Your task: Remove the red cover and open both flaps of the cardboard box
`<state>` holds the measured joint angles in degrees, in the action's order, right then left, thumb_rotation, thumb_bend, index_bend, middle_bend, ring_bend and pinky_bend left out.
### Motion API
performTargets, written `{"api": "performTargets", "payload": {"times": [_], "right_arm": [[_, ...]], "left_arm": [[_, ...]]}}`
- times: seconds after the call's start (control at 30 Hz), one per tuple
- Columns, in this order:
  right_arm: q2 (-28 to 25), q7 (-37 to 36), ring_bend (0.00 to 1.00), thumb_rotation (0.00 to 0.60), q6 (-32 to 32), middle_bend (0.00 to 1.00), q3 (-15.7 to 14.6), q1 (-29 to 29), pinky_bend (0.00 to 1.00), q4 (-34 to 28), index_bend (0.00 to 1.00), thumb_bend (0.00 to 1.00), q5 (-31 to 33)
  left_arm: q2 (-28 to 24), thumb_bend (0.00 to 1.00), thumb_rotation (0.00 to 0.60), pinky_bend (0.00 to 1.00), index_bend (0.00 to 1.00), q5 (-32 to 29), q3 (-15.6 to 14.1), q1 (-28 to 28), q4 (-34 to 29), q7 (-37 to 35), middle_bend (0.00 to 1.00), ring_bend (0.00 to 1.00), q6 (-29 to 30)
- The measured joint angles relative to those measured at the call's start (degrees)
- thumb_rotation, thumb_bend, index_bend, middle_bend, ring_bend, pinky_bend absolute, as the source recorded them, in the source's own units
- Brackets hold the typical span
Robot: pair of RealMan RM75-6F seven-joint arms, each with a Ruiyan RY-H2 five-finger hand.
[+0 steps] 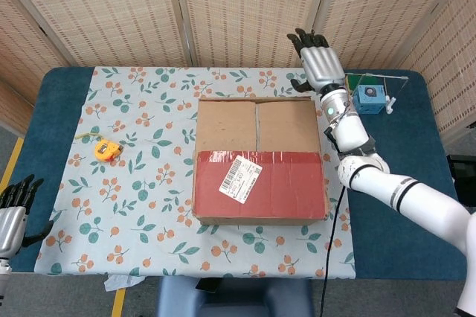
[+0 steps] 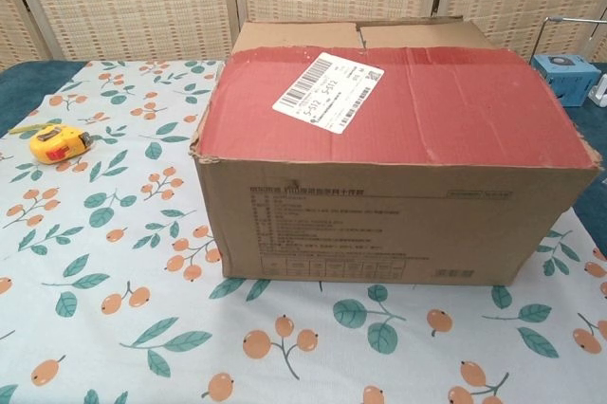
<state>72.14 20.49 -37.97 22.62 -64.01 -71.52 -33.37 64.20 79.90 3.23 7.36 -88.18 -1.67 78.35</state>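
The cardboard box (image 1: 256,155) stands mid-table. Its near top half is covered by the red cover (image 1: 260,183), which bears a white barcode label (image 1: 239,178). On the far half, two brown inner flaps (image 1: 256,125) lie flat and closed. The far outer flap is folded back behind the box, out of sight. My right hand (image 1: 320,64) hovers just past the box's far right corner, fingers spread, holding nothing. My left hand (image 1: 15,213) hangs off the table's near left edge, empty. The chest view shows the box front (image 2: 379,224) and red cover (image 2: 398,110), but no hands.
A yellow tape measure (image 1: 106,151) lies on the floral cloth left of the box. A small blue device (image 1: 368,97) in a wire frame stands at the back right, close to my right hand. Woven screens close off the back of the table.
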Motion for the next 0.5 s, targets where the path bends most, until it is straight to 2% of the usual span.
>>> {"api": "performTargets", "payload": {"times": [0.1,0.23,0.5], "right_arm": [[-4.86,-3.54,0.0,0.6,0.49,0.0,-0.03,3.59,0.0,-9.44,0.0,0.39,-1.78],[-11.93,-11.74,0.0,0.6,2.33,0.0,0.35,9.85,0.0,-21.05,0.0,0.39,-5.9],[-19.08,-32.98,0.05,0.6,9.24,0.0,4.24,20.45,0.0,-28.62,0.0,0.39,-16.27]], "left_arm": [[0.08,0.38,0.6,0.0,0.0,-0.06,-0.09,-0.01,-0.15,0.94,0.0,0.0,0.0],[0.27,0.38,0.6,0.0,0.0,-0.09,-0.19,0.08,-0.41,2.14,0.0,0.0,-0.09],[0.85,0.38,0.6,0.0,0.0,-1.1,-0.08,0.67,-0.6,4.41,0.0,0.0,-1.21]]}}
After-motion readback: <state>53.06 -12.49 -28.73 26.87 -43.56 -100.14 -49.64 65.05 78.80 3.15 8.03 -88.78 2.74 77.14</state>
